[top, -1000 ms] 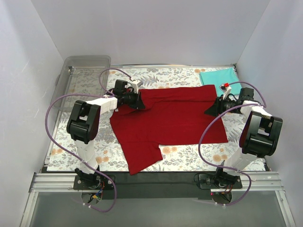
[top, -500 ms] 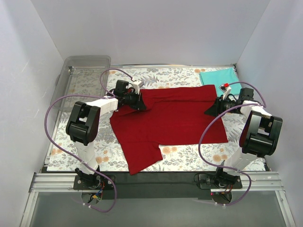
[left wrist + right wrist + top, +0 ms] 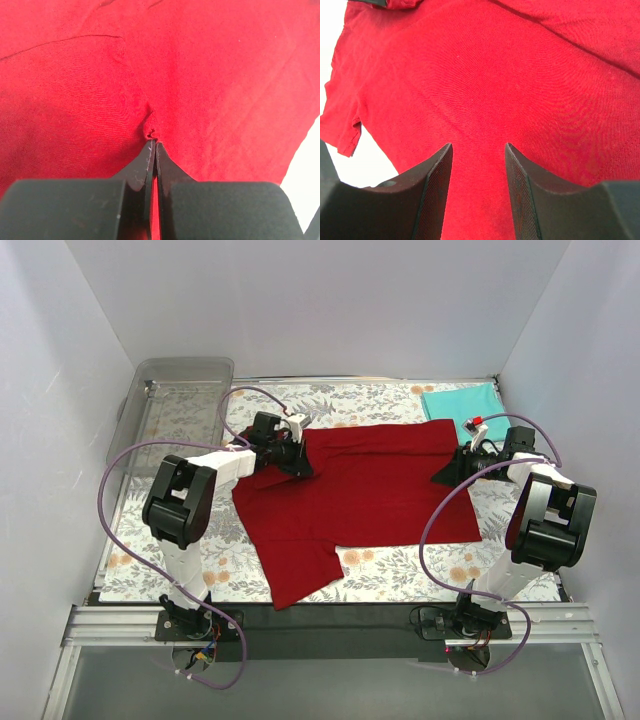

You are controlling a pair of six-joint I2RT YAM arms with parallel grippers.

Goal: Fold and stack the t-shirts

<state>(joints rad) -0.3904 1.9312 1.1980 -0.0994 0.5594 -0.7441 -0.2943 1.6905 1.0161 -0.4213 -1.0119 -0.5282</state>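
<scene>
A dark red t-shirt [image 3: 370, 490] lies spread on the flowered table cover, one short sleeve hanging toward the near edge. My left gripper [image 3: 300, 455] is at the shirt's far left part, shut on a small pinch of red cloth [image 3: 151, 131] that puckers at its tips [image 3: 154, 142]. My right gripper [image 3: 447, 472] rests at the shirt's right edge, its jaws open [image 3: 478, 146] with red fabric [image 3: 495, 75] lying flat beneath them. A teal t-shirt [image 3: 462, 400], folded into a flat rectangle, lies at the back right corner.
A clear plastic tray [image 3: 175, 390] stands at the back left, partly over the table's edge. White walls close in on three sides. Purple cables loop from both arms. Flowered cover [image 3: 400, 570] shows in front of the shirt.
The left gripper has stayed shut on the cloth and shifted slightly to the right, drawing the shirt's far left edge with it. The right gripper has hardly moved.
</scene>
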